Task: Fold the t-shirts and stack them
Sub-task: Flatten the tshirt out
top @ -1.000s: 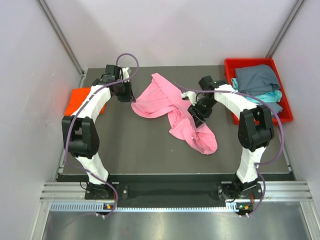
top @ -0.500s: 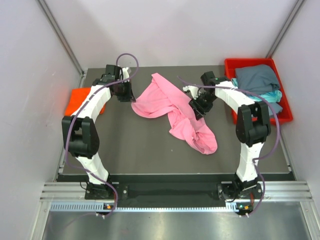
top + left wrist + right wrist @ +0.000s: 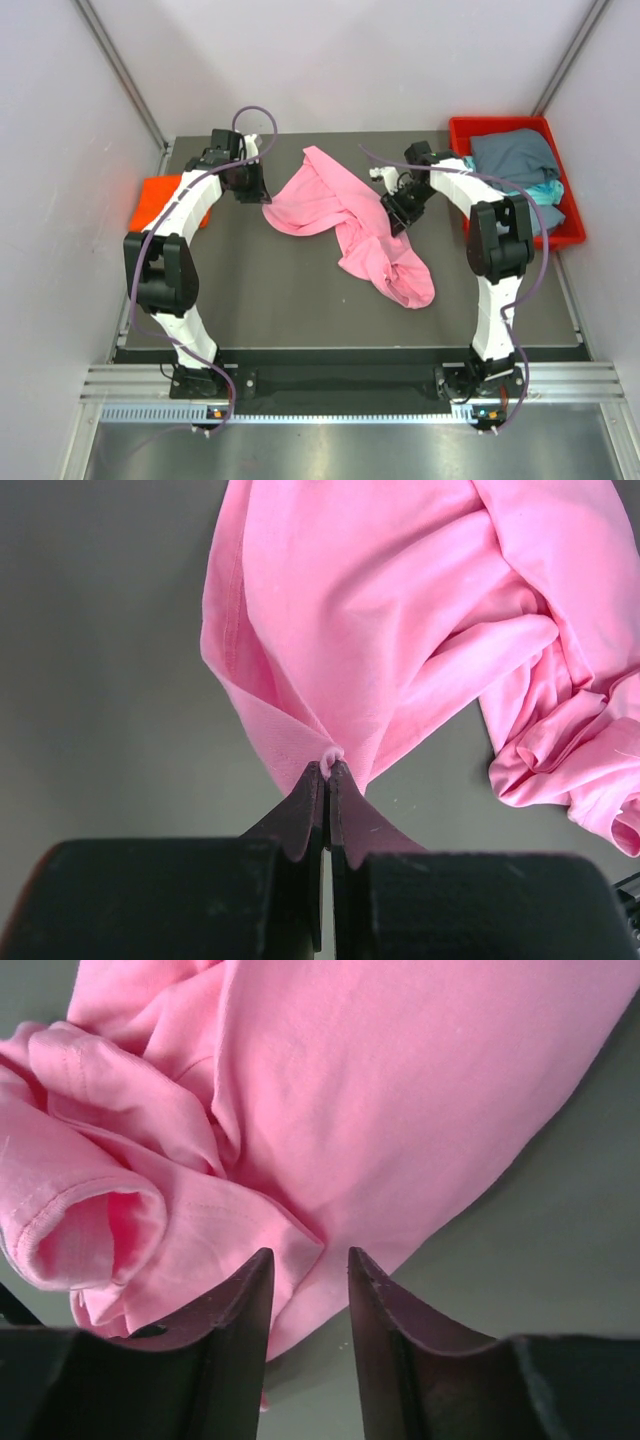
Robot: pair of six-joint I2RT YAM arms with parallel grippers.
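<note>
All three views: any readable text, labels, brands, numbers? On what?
No readable text in any view.
pink t-shirt: plain, no print or tag showing in either wrist view.
red tray, grey-blue shirt, orange shirt: no markings visible from the top view.

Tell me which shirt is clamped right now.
The pink t-shirt, crumpled mid-table: the left end effector is shut on its edge. The orange one lies at the left edge; the grey-blue one and the teal one sit in the red tray.

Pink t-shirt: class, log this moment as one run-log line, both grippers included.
left gripper: shut on pink t-shirt | right gripper: open at its edge | shirt: crumpled on table
</note>
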